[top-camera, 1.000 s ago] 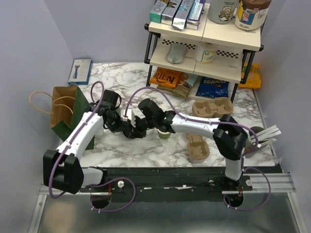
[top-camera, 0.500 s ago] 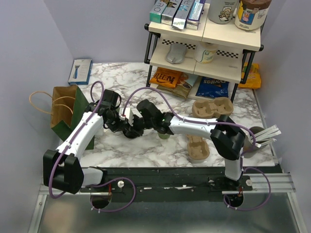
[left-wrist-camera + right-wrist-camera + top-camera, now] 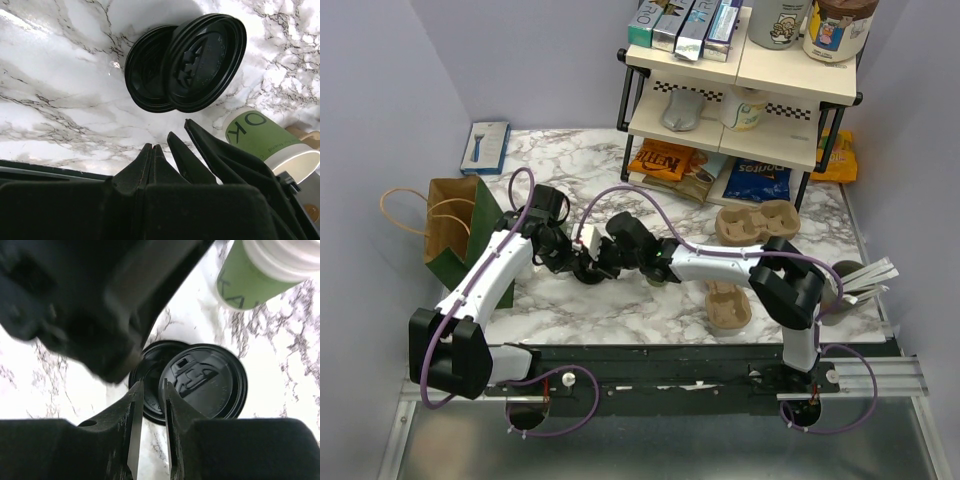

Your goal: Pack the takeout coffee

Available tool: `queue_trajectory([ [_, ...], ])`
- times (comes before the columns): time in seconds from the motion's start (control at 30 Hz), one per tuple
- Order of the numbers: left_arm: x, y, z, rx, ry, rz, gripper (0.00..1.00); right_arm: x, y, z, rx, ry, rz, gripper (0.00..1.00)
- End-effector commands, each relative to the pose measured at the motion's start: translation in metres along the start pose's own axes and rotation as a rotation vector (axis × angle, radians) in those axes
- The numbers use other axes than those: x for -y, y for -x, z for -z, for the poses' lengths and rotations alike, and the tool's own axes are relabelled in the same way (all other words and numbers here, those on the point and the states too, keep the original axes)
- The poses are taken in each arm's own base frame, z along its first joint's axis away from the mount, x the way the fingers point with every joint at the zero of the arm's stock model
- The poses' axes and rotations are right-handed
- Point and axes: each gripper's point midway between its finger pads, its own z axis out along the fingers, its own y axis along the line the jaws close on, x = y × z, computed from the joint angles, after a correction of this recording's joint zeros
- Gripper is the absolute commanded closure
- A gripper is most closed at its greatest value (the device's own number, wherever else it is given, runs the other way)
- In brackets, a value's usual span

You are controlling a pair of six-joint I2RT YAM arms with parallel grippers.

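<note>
Grippers meet mid-frame in the top view: left gripper [image 3: 578, 266] pressed together, right gripper [image 3: 607, 260] facing it, green cup [image 3: 661, 279] just right, lidless, likely awaiting its cap. Left wrist view: upper lid [image 3: 205, 62] overlaps lower lid [image 3: 145, 75] at frame top, sip hole up; cup axis runs to lower right, mouth there. Right wrist view: fingers [image 3: 134, 402] narrowly parted over the upper lid's left edge, pinching nothing visible

Two lids lie overlapping on the worktop [image 3: 580, 170]: the upper lid [image 3: 207, 60] leans on the lower lid [image 3: 145, 75], on the side toward the cup [image 3: 265, 142]. The cup stands just to their right. Further right lies the near carrier [image 3: 727, 305], with the far carrier [image 3: 757, 222] behind it. A paper bag [image 3: 455, 225] stands at the left edge. A shelf rack [image 3: 740, 90] stands at the back right.
</note>
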Motion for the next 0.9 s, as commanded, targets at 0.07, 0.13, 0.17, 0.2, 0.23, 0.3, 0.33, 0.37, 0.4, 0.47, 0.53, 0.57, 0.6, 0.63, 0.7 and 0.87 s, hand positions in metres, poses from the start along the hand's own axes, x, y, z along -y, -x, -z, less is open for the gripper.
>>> queue_trajectory([
  [0.07, -0.006, -0.005, -0.001, -0.030, 0.005, 0.008, 1.00, -0.004, 0.004, 0.009, 0.053, -0.003, 0.029, 0.66],
  [0.13, -0.006, -0.003, -0.001, -0.021, -0.001, 0.005, 1.00, -0.007, 0.009, 0.011, 0.065, 0.009, 0.015, 0.62],
  [0.17, -0.006, -0.003, 0.000, -0.009, -0.012, 0.004, 1.00, -0.007, 0.012, 0.012, 0.070, 0.008, 0.002, 0.61],
  [0.2, -0.005, -0.001, 0.001, 0.002, -0.018, 0.004, 1.00, -0.006, 0.019, 0.015, 0.082, 0.003, -0.011, 0.60],
  [0.23, -0.005, 0.002, 0.002, 0.020, -0.028, 0.006, 1.00, -0.004, 0.025, 0.018, 0.092, -0.008, -0.031, 0.59],
  [0.3, -0.007, 0.002, 0.003, 0.031, -0.039, 0.013, 1.00, -0.002, 0.035, 0.024, 0.109, -0.016, -0.042, 0.53],
  [0.33, -0.008, 0.003, 0.005, 0.038, -0.044, 0.017, 0.87, -0.005, 0.036, 0.025, 0.104, 0.004, -0.027, 0.51],
  [0.37, -0.009, 0.002, 0.007, 0.047, -0.049, 0.019, 0.75, -0.005, 0.037, 0.025, 0.105, 0.011, -0.014, 0.50],
  [0.4, -0.010, 0.002, 0.008, 0.052, -0.055, 0.019, 0.68, -0.005, 0.037, 0.024, 0.101, 0.015, -0.002, 0.47],
  [0.47, -0.011, 0.005, 0.014, 0.090, -0.071, 0.027, 0.48, -0.003, 0.028, 0.017, 0.064, 0.011, 0.023, 0.46],
  [0.53, -0.014, 0.006, 0.018, 0.112, -0.072, 0.033, 0.34, -0.003, 0.015, 0.013, 0.018, 0.021, 0.032, 0.46],
  [0.57, -0.015, 0.007, 0.024, 0.131, -0.081, 0.037, 0.31, -0.005, 0.010, 0.009, 0.006, 0.031, 0.037, 0.46],
  [0.6, -0.018, 0.009, 0.025, 0.146, -0.074, 0.039, 0.26, -0.007, 0.009, 0.007, 0.003, 0.041, 0.046, 0.46],
  [0.63, -0.019, 0.009, 0.027, 0.152, -0.073, 0.038, 0.16, -0.007, 0.008, 0.005, -0.001, 0.044, 0.052, 0.46],
  [0.7, -0.025, 0.007, 0.031, 0.159, -0.068, 0.047, 0.06, -0.004, 0.004, 0.001, -0.012, 0.038, 0.062, 0.46],
  [0.87, -0.038, 0.010, 0.036, 0.207, -0.045, 0.072, 0.01, -0.005, -0.007, -0.006, -0.060, 0.029, 0.094, 0.46],
])
